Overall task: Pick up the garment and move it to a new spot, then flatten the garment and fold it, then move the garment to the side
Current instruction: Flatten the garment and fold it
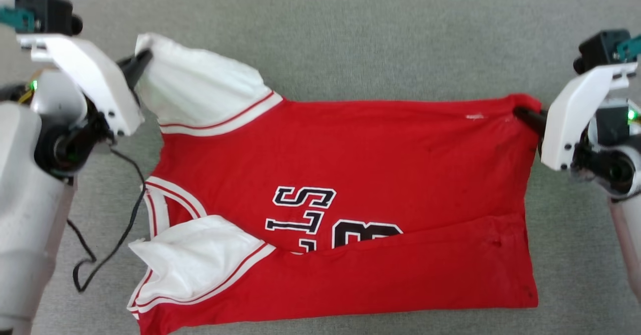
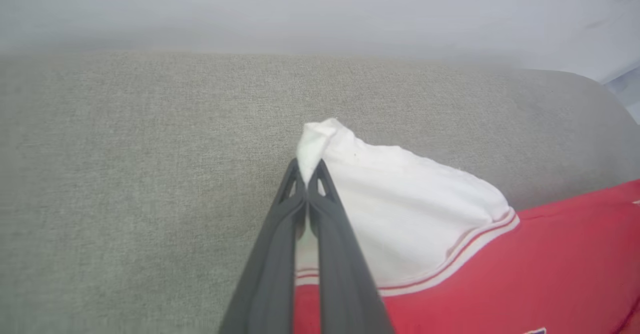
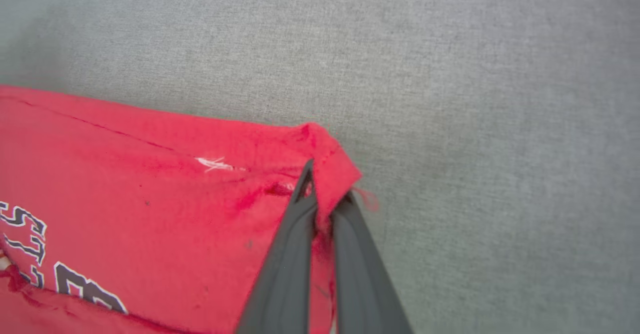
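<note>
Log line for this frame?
left fingers: shut on white sleeve | right fingers: shut on hem corner | garment: far edge lifted, near edge folded over
</note>
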Tool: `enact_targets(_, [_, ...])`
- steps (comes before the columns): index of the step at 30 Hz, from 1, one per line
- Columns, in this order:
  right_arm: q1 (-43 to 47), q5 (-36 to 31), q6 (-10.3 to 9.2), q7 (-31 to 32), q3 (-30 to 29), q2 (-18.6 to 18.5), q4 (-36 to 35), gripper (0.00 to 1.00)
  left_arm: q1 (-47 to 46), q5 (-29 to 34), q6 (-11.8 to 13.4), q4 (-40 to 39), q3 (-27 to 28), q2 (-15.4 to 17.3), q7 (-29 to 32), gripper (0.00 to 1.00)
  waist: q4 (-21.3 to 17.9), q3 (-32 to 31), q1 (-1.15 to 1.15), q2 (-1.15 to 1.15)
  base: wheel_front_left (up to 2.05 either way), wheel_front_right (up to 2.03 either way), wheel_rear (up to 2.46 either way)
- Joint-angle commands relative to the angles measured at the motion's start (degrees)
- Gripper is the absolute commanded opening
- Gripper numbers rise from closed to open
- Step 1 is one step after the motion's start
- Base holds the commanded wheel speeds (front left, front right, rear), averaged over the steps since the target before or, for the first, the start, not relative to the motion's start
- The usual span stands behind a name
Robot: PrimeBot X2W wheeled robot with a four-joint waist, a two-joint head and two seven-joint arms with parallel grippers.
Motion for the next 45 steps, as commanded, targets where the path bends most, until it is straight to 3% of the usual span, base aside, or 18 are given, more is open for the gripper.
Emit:
enact_targets(1, [2.2,0.2,-0.04,-0.8,-0.4,-0.5,-0.6,0.0,2.3,-0.5,0.3,-0.8,0.6,0.4,-1.2,0.0,0.7,-3.3,0.01,0.0,0.0,0.0,0.0])
enact_targets(8, [10.4,0.7,-0.04,-3.5,-2.8,0.1,-3.9,0.0,13.6,-2.8,2.3,-5.8,3.3,1.9,-5.6,0.0,1.7,-7.3,0.01,0.0,0.0,0.0,0.0])
enact_targets(13, [17.0,0.2,-0.04,-5.7,-4.5,1.2,-6.8,0.0,24.2,-5.0,5.0,-10.6,5.1,2.2,-8.5,0.0,1.9,-9.0,0.01,0.0,0.0,0.0,0.0])
enact_targets(24, [31.1,0.7,-0.04,-12.9,-6.6,4.7,-7.9,0.0,43.8,-9.1,9.2,-15.3,5.9,-0.8,-12.4,0.0,1.0,-10.4,0.01,0.0,0.0,0.0,0.0])
enact_targets(25, [32.0,0.8,-0.04,-13.8,-6.5,5.0,-7.8,0.09,44.7,-9.4,9.2,-15.2,5.6,-1.3,-12.3,0.0,1.0,-10.5,0.01,0.0,0.0,0.0,0.0])
enact_targets(26, [32.8,0.9,-0.04,-14.6,-6.5,5.2,-7.6,0.54,45.7,-9.6,9.4,-14.8,5.1,-1.6,-11.9,0.0,0.9,-10.6,0.01,0.0,0.0,0.0,0.0])
enact_targets(27, [33.6,0.8,-0.04,-15.5,-6.6,5.4,-7.1,1.0,46.3,-9.7,9.4,-14.6,4.8,-2.1,-12.0,0.24,0.8,-10.6,0.01,0.0,0.0,0.0,0.0])
enact_targets(28, [34.3,0.7,-0.04,-16.5,-6.6,5.7,-6.6,1.0,46.6,-9.9,9.4,-14.4,4.7,-2.7,-12.3,0.55,0.7,-10.6,0.01,0.0,0.0,0.0,0.0])
enact_targets(29, [35.0,1.0,-0.05,-17.6,-6.6,6.1,-6.1,1.0,46.9,-10.0,9.4,-13.9,4.6,-3.2,-12.5,1.0,0.6,-10.7,0.01,0.0,0.0,0.0,0.0])
enact_targets(37, [38.0,0.8,-0.05,-24.5,-4.9,4.7,-7.1,1.0,46.6,-5.5,9.6,-11.5,4.6,-3.6,-19.8,1.0,-0.2,-12.6,0.01,0.0,0.0,0.0,0.0])
enact_targets(45, [42.2,1.2,-0.04,-18.0,-10.6,1.7,-15.7,1.0,45.0,1.7,11.3,-17.8,4.1,-4.3,-29.7,1.0,0.4,-16.4,0.01,0.0,0.0,0.0,0.0])
